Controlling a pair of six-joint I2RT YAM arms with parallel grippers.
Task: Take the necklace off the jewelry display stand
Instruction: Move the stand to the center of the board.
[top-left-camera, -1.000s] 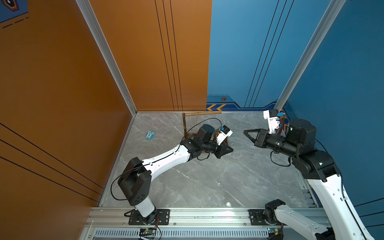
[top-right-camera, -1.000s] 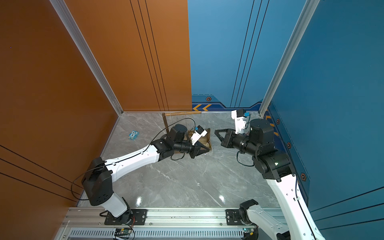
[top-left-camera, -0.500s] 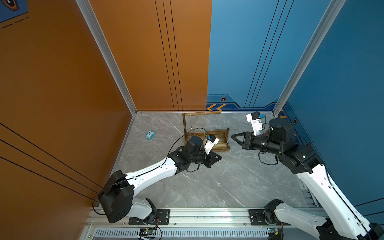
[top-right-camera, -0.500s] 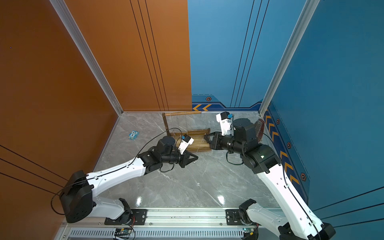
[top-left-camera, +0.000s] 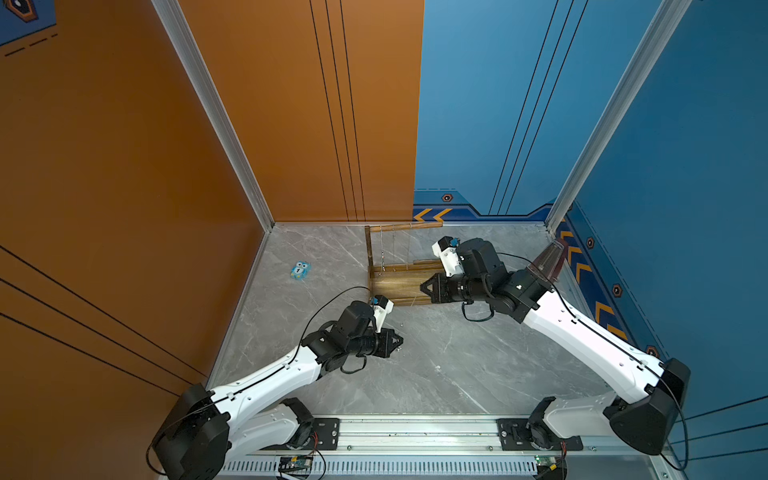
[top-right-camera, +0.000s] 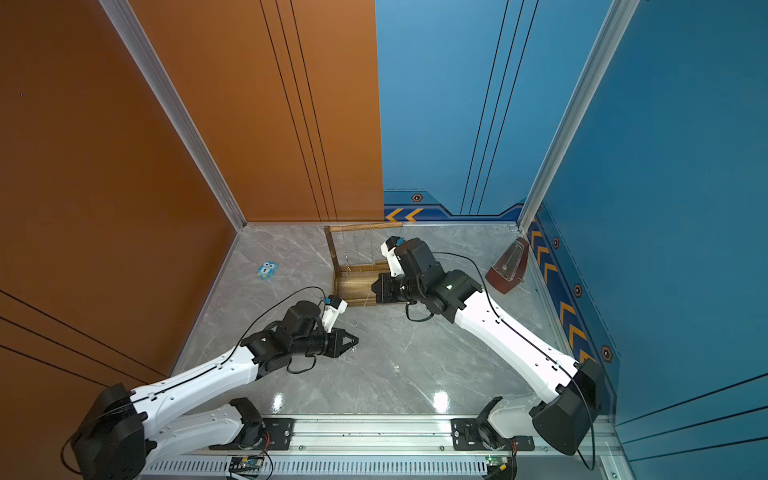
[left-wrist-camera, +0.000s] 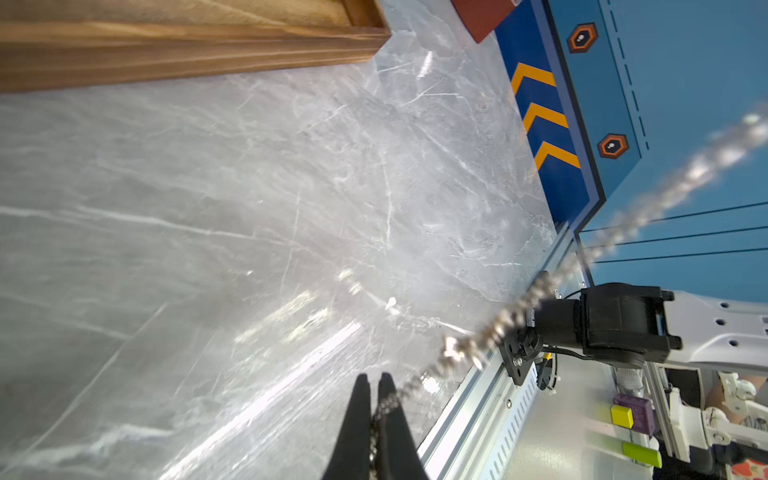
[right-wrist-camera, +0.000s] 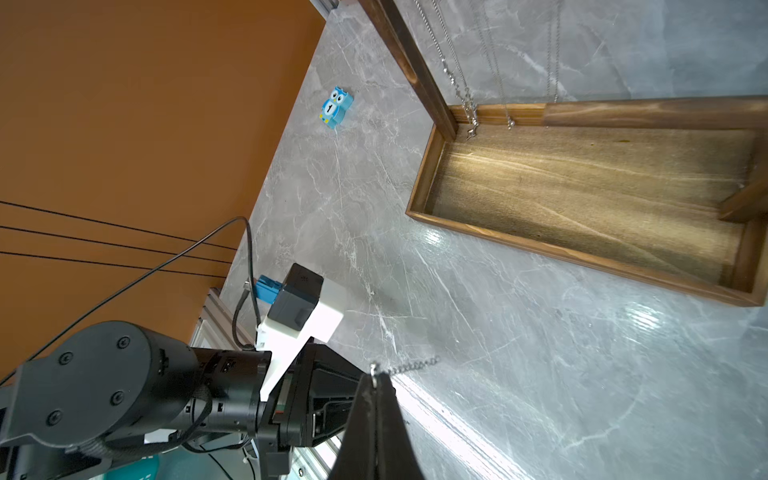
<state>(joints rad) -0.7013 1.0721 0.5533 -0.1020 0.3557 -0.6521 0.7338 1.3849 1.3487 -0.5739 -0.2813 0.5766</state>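
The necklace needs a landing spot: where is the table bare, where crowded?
Bare: the marble between the left gripper, the right arm and the front rail. Crowded: around the jewelry display stand, beside the right gripper.

Owl: carried a black "1" on its white belly.
Wall strip: showed orange chevrons and hexagon badges, without words.
Elsewhere: nothing was legible.

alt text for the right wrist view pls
The shut right gripper is in the foreground over a grey marble table, with the left gripper just behind it holding the necklace. Farther off are the wooden jewelry display stand, other chains hanging over its tray, and a blue owl toy.
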